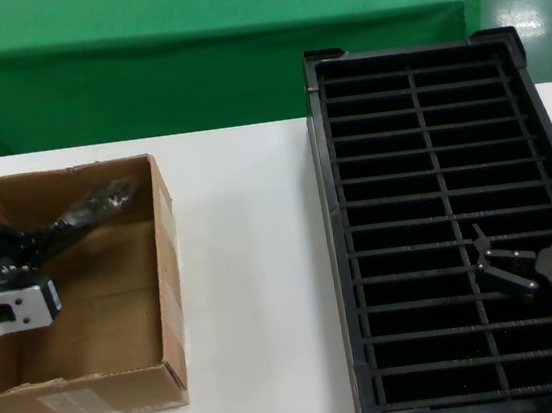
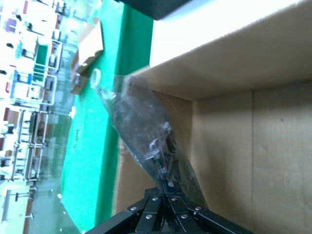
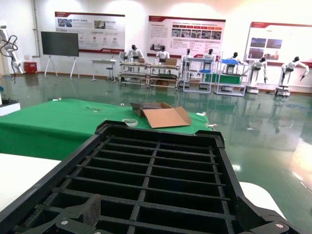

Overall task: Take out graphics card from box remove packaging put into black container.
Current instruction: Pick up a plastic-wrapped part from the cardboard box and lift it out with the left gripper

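1. From the head camera I see the box on the white table, well left of the black tray, with bare table between them.
2. My left gripper is inside the box at its left wall, pinched shut on the near end of the bag. The bag slants from the fingers toward the box's far wall.
3. My left wrist camera shows what the head view cannot: the closed fingertips clamp the bag's edge, and something dark shows through the crinkled plastic. I cannot make it out clearly as the card. The bag's far tip stands above the box's rim in this view.
4. The head view shows the bag lifted off the box floor; whether its far end touches the back wall I cannot tell.
5. My right gripper hovers over the tray's near right part, jaws spread apart and holding nothing.
6. The right wrist camera looks along the tray's slots, all of them unfilled as far as I can see, with the right gripper's fingers at the frame's lower edge. Beyond the tray it shows a green table carrying a second, open cardboard box.
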Motion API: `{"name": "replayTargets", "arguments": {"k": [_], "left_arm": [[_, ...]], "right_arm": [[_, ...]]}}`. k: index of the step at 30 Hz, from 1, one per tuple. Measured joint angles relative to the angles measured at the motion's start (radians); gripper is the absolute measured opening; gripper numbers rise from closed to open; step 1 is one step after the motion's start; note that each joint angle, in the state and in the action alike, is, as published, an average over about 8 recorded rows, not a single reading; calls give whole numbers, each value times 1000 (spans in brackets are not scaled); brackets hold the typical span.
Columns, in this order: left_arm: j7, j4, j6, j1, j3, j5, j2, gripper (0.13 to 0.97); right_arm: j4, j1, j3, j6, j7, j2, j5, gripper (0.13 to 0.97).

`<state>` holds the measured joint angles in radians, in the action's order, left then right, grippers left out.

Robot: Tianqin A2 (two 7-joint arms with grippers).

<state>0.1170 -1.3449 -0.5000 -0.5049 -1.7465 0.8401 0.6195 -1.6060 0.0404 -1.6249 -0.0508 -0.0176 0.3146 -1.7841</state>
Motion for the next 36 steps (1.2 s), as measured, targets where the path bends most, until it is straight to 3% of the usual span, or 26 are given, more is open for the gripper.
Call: {"name": "replayTargets", "arguments": {"k": [5,12,17,23,28,36], "left_arm": [[-23,-119,-55,47,26,36,49,139],[-38,-306,-125,123,62,155,164,139],[-53,-422,-142,168,111,228,235,139],[-42,-509,-142,212,147,310,301,139],[-34,-559,-136,241,150,375,322,139],[-58,-610,-124,252,111,441,282,139]], "right_arm": [[0,0,0,0,0,0,0,966],[0,0,0,0,0,0,0,966],[0,0,0,0,0,0,0,966],[0,0,0,0,0,0,0,966],[0,0,0,0,0,0,0,966],[0,0,0,0,0,0,0,966]]}}
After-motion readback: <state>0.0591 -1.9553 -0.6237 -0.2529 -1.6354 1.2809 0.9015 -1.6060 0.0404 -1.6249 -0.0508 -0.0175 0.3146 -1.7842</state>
